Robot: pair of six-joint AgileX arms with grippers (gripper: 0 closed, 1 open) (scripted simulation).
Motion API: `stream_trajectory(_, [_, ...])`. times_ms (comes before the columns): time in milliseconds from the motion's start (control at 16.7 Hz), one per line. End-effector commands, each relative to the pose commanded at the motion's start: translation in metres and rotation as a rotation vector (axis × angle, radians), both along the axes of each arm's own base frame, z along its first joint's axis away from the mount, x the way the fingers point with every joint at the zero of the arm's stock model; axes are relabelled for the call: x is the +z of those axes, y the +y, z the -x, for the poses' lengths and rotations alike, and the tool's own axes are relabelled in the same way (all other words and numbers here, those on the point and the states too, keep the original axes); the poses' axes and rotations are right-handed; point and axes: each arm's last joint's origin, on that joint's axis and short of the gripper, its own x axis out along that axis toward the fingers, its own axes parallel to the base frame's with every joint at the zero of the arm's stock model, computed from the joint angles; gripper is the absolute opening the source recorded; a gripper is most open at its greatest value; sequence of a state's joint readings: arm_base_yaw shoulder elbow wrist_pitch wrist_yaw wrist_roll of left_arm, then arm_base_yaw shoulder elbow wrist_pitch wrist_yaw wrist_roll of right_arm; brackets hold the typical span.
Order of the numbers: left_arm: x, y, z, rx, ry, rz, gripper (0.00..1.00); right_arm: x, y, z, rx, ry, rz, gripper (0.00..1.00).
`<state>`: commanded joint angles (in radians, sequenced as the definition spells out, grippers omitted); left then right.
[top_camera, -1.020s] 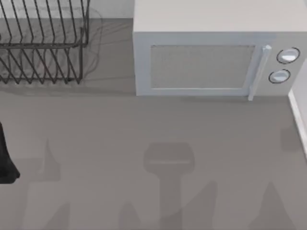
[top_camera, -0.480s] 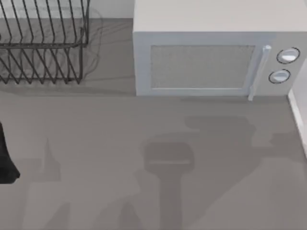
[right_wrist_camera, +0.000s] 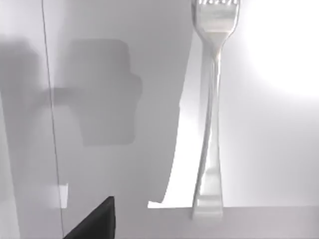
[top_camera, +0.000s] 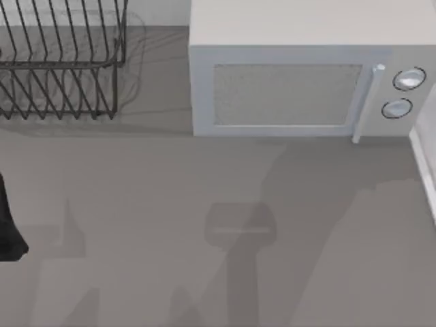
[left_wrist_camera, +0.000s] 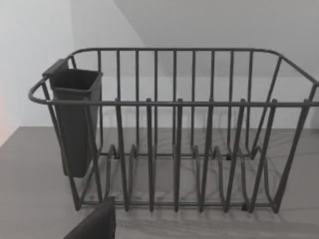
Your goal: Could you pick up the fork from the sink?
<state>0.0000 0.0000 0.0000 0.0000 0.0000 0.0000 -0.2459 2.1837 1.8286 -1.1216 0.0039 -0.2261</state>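
The fork is a thin silvery utensil lying flat on the white floor of the sink, tines pointing away from the camera in the right wrist view. A black part of my right gripper shows at the near edge of that view, off to one side of the fork's handle and apart from it. In the top view the sink's white rim runs along the right edge. My left arm stays parked at the table's left edge, and a black part of its gripper faces the dish rack.
A dark wire dish rack with a cutlery cup stands at the back left. A white microwave with a pale door handle fills the back middle and right. The grey tabletop lies in front of both.
The broad shadow on the table right of centre has slid toward the back. The left arm has not moved.
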Motion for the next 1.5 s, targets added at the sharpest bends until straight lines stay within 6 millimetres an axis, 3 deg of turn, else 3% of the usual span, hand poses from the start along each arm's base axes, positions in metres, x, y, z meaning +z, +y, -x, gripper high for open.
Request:
stream_trajectory(240, [0.000,0.000,0.000,0.000,0.000,0.000,1.00,-0.028,-0.010,-0.015,-0.001,0.086,-0.022,1.00])
stream_trajectory(720, [0.000,0.000,0.000,0.000,0.000,0.000,1.00,-0.036,-0.009,-0.017,0.004,0.093,-0.023,1.00])
stream_trajectory(840, [0.000,0.000,0.000,0.000,0.000,0.000,1.00,-0.056,-0.009,-0.020,0.003,0.096,-0.024,1.00])
stream_trajectory(1260, [0.000,0.000,0.000,0.000,0.000,0.000,1.00,-0.163,-0.011,-0.019,0.000,0.082,-0.021,1.00])
stream_trajectory(1380, [0.000,0.000,0.000,0.000,0.000,0.000,1.00,-0.177,-0.011,-0.016,-0.001,0.091,-0.023,1.00])
stream_trajectory(1500, [0.000,0.000,0.000,0.000,0.000,0.000,1.00,-0.177,-0.011,-0.016,-0.001,0.091,-0.023,1.00])
